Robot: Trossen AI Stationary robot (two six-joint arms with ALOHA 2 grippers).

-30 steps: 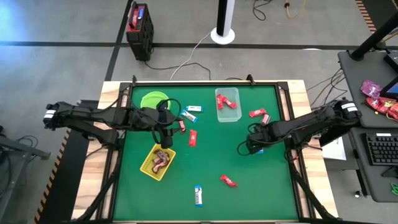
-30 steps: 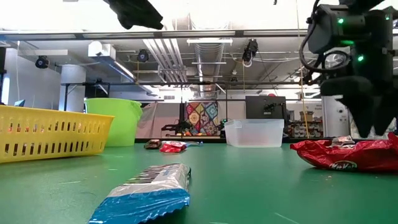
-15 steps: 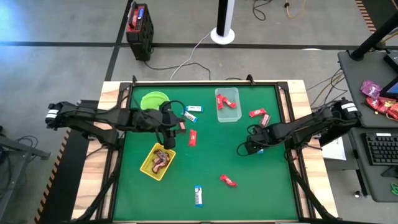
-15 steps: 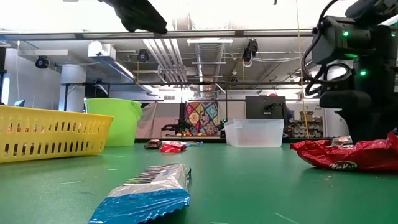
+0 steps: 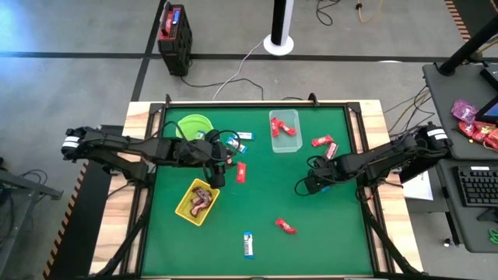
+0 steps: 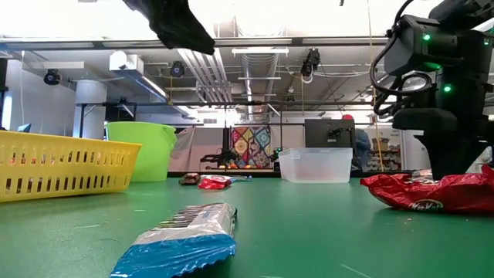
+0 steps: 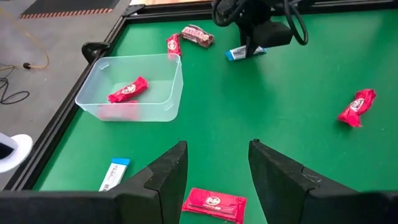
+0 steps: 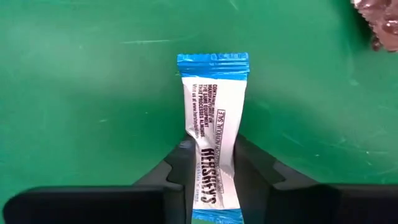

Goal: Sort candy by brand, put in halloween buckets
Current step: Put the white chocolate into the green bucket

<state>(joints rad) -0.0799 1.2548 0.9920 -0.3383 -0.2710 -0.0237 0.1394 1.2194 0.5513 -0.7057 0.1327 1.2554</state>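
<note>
Green felt is covering the desk (image 5: 257, 210) in the high view, where the right gripper (image 5: 311, 183) is working at about 3 o'clock from the middle, low over a blue-and-white bar that its own body hides here. The left gripper (image 5: 220, 173) is hanging just beside the yellow basket (image 5: 187, 211), near a red bar (image 5: 241, 172); the green bucket (image 5: 192, 124) is sitting at 11 o'clock and the clear tub (image 5: 284, 130) at 12.

Low view: the right arm is reaching down behind a red wrapper (image 6: 432, 193).

Left wrist view: its fingers (image 7: 169, 174) are standing part open and empty above that red bar (image 7: 214, 203).

Right wrist view: the fingers (image 8: 177, 165) are closing narrowly on the flat, crinkled blue-and-white bar (image 8: 212, 124). I judge the pick-up is under way; next comes a lift and a carry to that brand's container.
</note>
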